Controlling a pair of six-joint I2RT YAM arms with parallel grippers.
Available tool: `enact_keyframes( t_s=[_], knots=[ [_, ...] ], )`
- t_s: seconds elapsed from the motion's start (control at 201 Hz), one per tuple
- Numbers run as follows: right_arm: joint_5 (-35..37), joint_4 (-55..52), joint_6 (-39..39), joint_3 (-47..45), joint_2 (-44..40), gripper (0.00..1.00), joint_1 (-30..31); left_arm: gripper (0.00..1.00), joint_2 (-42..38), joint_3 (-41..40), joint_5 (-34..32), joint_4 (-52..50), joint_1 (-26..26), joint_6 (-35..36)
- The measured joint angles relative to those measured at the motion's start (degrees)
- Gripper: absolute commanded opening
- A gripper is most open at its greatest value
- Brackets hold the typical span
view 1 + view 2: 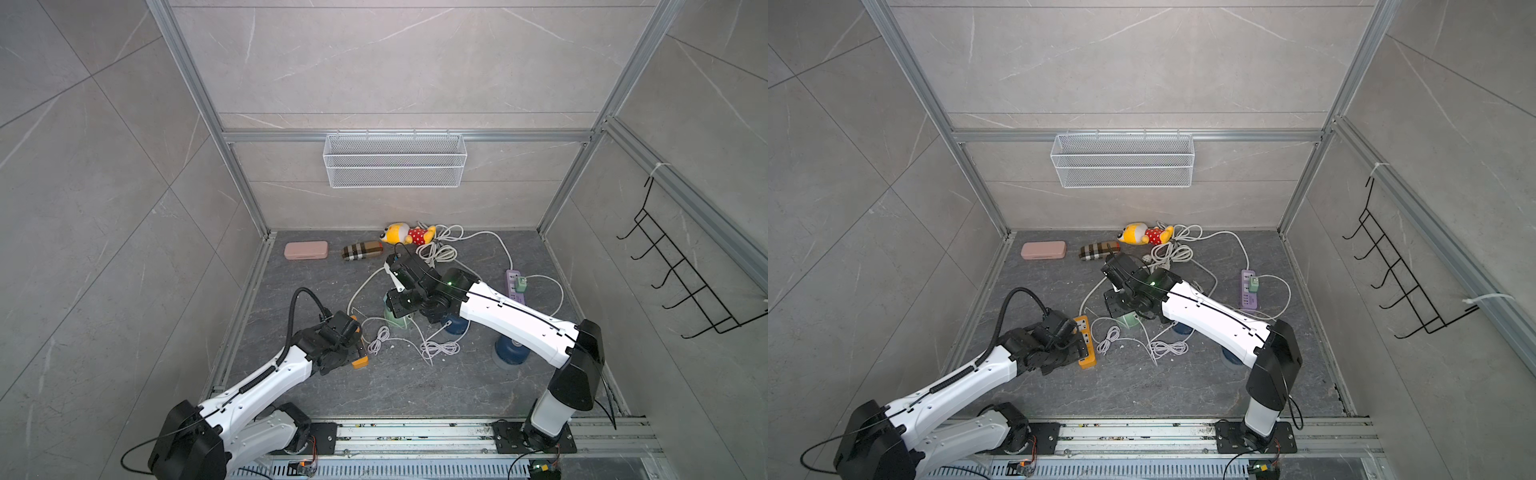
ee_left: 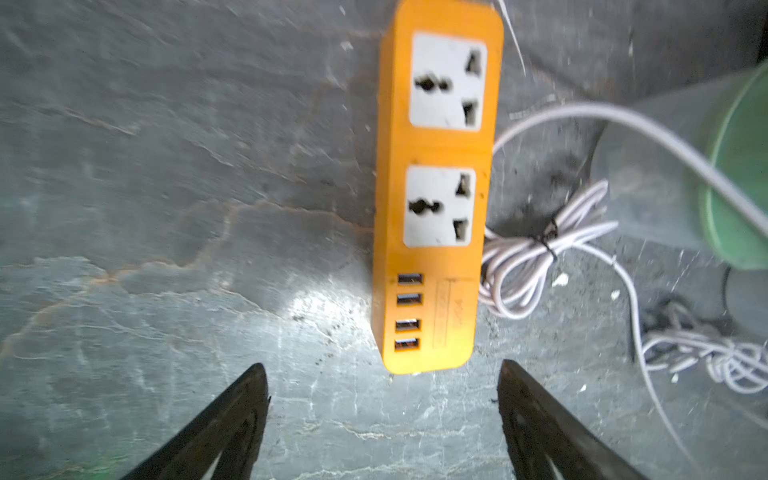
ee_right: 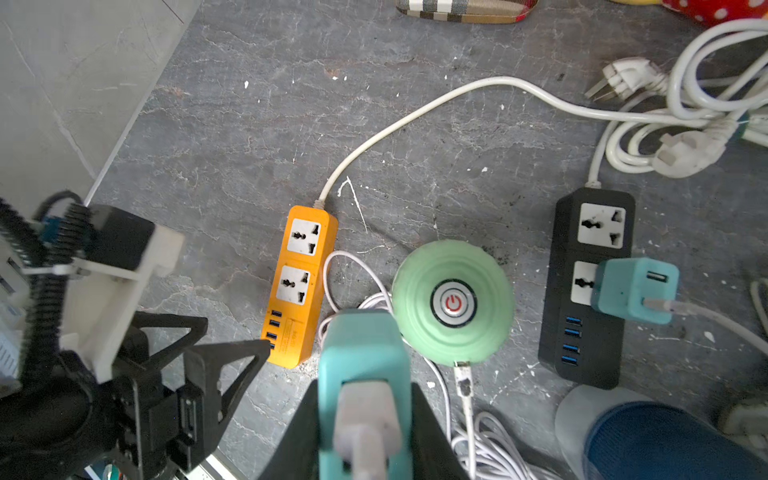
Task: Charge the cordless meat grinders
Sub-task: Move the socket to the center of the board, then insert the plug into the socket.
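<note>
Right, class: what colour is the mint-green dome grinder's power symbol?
Red, on its silver button; clearest in right wrist view.

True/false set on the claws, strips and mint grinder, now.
1. The right claw holds a teal adapter. True.
2. The orange strip has a plug in one socket. False: both sockets are empty.
3. The left claw grips the orange strip. False: its jaws stand open by the strip's end.
4. The black strip carries another teal adapter. True.
5. The mint grinder lies on its side. False: it stands upright, button up.
</note>
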Motion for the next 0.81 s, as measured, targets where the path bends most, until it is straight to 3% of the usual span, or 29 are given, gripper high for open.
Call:
enact_keyframes(
  t_s=[0.204, 0.383, 0.558, 0.812],
  knots=[
    [0.20, 0.02, 2.12, 1.62, 4.79, 0.00, 3.43, 0.90, -0.83, 0.04, 2.25, 4.09, 16.57, 5.05],
    [0.44, -0.11, 3.82, 3.61, 11.43, 0.00, 6.23, 0.90, 4.26, 3.13, 6.01, 8.83, 25.35, 9.27],
    [0.57, -0.24, 5.33, 8.07, 17.86, 0.00, 8.07, 0.89, 8.68, 4.24, 9.75, 14.32, 29.83, 11.39],
    [0.66, -0.94, 7.76, 13.53, 25.22, 0.00, 9.27, 0.89, 11.13, 3.65, 12.98, 18.43, 30.91, 12.48]
  ],
)
